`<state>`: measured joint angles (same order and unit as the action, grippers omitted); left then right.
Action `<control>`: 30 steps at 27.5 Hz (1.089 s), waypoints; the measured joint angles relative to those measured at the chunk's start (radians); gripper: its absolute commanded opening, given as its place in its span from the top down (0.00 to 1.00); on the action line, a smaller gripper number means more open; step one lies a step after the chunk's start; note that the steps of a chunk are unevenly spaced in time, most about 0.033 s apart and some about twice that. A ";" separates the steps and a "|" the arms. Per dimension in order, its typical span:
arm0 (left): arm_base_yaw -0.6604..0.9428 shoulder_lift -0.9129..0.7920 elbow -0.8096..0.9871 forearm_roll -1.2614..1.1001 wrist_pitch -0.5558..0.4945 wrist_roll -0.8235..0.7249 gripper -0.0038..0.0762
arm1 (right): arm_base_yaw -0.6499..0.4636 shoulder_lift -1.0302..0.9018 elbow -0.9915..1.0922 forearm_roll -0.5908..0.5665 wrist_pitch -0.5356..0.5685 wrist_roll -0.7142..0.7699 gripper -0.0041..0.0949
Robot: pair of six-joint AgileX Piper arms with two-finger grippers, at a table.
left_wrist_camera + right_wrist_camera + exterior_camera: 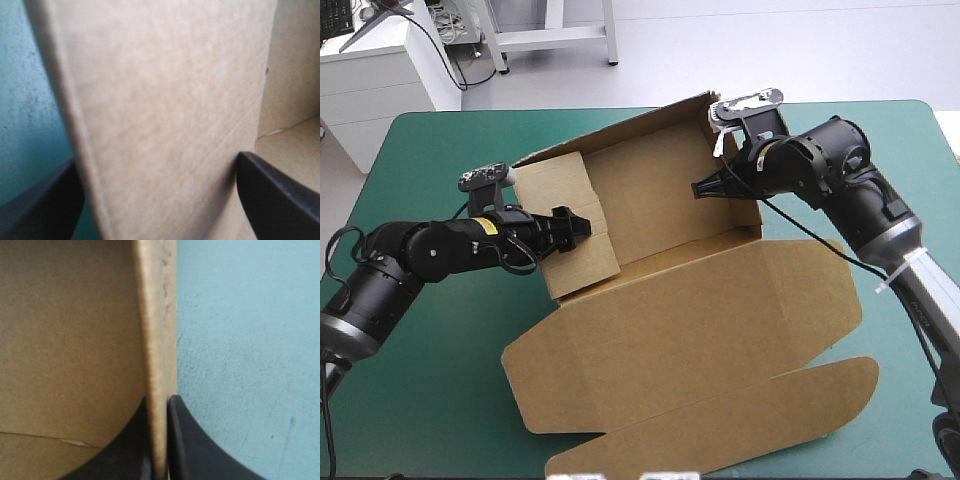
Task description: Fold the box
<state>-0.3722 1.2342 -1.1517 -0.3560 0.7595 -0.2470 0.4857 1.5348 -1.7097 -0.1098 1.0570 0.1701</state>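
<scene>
Table (410, 390), one, for your record: covered edge to edge in a teal-green cover (440, 140), with rounded far corners. One item lies directly on it, the brown box (690, 290), mid-table and skewed to the edges. Its far part stands with walls (640, 150) raised. Its lid (700, 330) lies flat on the cover, and the tuck flap (740, 415) reaches almost to the near edge.

Beyond the far edge of the table (430, 400), a pale grey floor (770, 50) is being shown. A white cabinet (380, 85) is being seen off the table's far left corner, and white frame legs (556, 36) beside it.
</scene>
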 measured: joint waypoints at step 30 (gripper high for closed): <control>-0.060 0.348 -0.314 0.314 0.272 -0.121 0.96 | -0.005 0.079 -0.001 -0.041 0.160 0.138 0.96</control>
<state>-0.4321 1.5825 -1.4653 -0.0422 1.0316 -0.3678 0.4809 1.6141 -1.7104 -0.1506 1.2173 0.3077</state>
